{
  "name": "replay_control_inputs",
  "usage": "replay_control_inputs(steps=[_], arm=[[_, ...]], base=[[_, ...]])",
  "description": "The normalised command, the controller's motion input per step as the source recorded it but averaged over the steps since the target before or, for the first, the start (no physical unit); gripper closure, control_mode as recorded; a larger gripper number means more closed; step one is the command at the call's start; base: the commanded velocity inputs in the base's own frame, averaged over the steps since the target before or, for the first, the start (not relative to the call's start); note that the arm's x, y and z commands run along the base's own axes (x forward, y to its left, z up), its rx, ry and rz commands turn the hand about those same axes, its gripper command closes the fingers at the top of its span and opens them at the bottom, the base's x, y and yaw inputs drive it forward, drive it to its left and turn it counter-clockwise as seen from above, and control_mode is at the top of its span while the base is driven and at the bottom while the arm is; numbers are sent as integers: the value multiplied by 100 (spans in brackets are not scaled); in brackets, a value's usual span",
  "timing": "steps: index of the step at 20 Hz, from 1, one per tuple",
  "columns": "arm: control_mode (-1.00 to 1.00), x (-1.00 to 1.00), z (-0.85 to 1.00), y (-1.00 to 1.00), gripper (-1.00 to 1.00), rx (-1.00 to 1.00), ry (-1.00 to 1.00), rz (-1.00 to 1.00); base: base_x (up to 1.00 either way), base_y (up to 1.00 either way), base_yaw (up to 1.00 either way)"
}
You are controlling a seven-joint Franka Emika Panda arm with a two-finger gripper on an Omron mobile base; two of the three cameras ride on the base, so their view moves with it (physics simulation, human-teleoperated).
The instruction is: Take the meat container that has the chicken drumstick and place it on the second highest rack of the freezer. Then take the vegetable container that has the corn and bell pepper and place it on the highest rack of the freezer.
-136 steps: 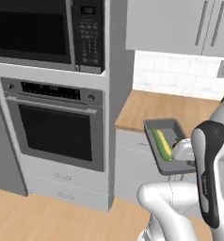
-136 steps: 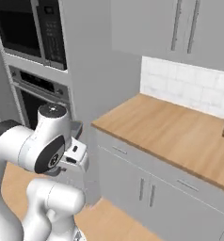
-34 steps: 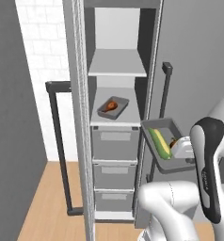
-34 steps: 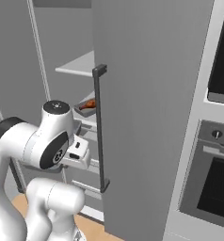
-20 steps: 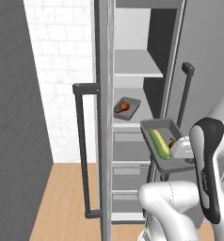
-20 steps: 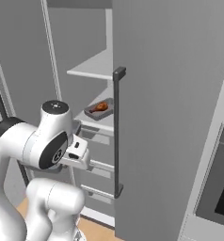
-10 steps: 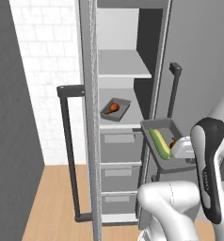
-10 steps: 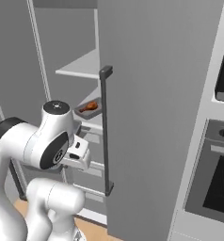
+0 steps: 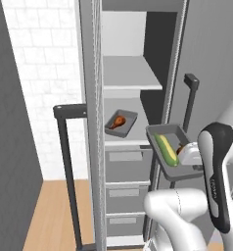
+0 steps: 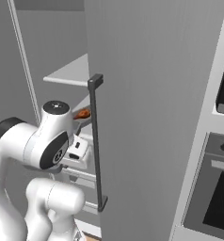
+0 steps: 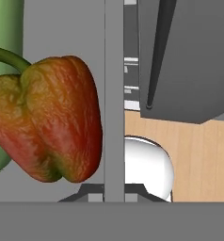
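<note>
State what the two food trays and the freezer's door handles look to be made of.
The vegetable container and the meat container: flat matte grey with thin upturned walls, probably plastic or dull metal; the render leaves it open. The door handles: dark, near-black bars with square ends and little shine, likely painted metal or hard plastic.

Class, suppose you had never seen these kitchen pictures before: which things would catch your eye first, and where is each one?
The open freezer draws the eye first, with the chicken drumstick in a grey tray on its lower open shelf. Just outside it, the white arm holds a second tray up with the corn inside. In the hand view, the bell pepper looms large and red-orange at the left.
</note>
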Motion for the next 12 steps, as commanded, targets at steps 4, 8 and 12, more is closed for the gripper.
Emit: replay_control_inputs(steps=[4, 8, 12], arm=[[100, 0, 0, 0, 100, 0, 0, 0], [100, 0, 0, 0, 100, 0, 0, 0], [100, 0, 0, 0, 100, 0, 0, 0]], base=[[12, 0, -1], [0, 0, 0], [0, 0, 0]])
